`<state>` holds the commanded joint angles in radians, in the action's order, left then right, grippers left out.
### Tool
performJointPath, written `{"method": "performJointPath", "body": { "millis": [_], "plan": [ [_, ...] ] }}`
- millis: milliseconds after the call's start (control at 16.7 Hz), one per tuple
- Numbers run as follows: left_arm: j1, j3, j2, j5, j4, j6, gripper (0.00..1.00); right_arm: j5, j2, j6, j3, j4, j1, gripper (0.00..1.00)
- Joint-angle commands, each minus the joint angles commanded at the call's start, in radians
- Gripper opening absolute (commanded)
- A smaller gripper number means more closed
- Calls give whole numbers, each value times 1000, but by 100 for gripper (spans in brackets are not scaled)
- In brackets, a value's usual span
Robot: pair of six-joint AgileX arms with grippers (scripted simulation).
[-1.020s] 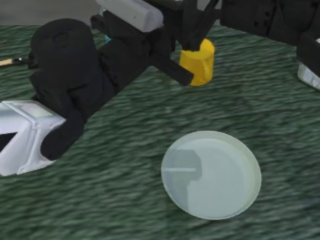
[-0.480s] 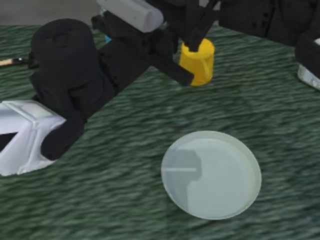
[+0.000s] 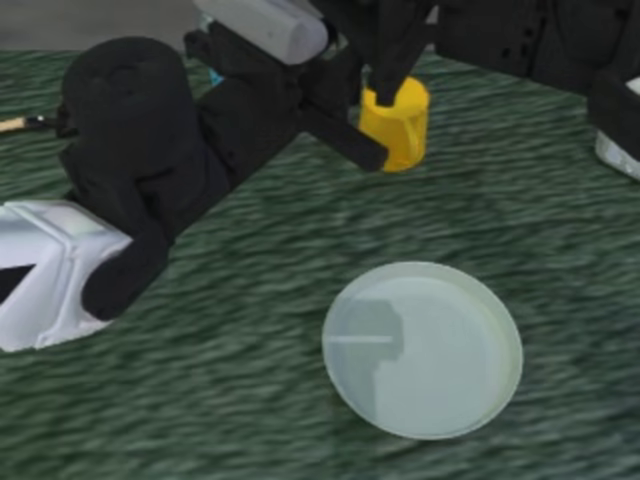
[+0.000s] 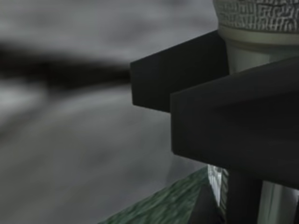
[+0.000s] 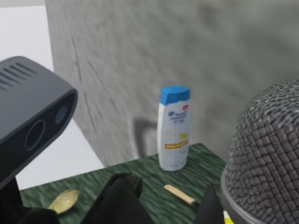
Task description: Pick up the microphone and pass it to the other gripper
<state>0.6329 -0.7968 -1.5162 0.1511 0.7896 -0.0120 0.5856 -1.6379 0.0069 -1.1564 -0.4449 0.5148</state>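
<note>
Behind the left gripper's fingers [image 4: 233, 116] pinching it, microphone [image 4: 257, 18] mostly hidden; right gripper's state unclear.

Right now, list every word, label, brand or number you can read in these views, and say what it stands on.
Nothing can be read as text.
White bottle with a blue cap, right wrist view: a blue logo patch with a red mark, then a yellow band with print, all too small and blurred to read.
Microphone, yellow mug, round plate: no text in view.
</note>
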Motion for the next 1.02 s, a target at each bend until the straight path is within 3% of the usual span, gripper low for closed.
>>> {"method": "performJointPath", "body": {
  "millis": [420, 1020],
  "plan": [
    [0, 0, 0, 0, 0, 0, 0, 0, 0, 0, 0, 0, 0, 0],
    [0, 0, 0, 0, 0, 0, 75, 0, 0, 0, 0, 0, 0, 0]
  ]
}}
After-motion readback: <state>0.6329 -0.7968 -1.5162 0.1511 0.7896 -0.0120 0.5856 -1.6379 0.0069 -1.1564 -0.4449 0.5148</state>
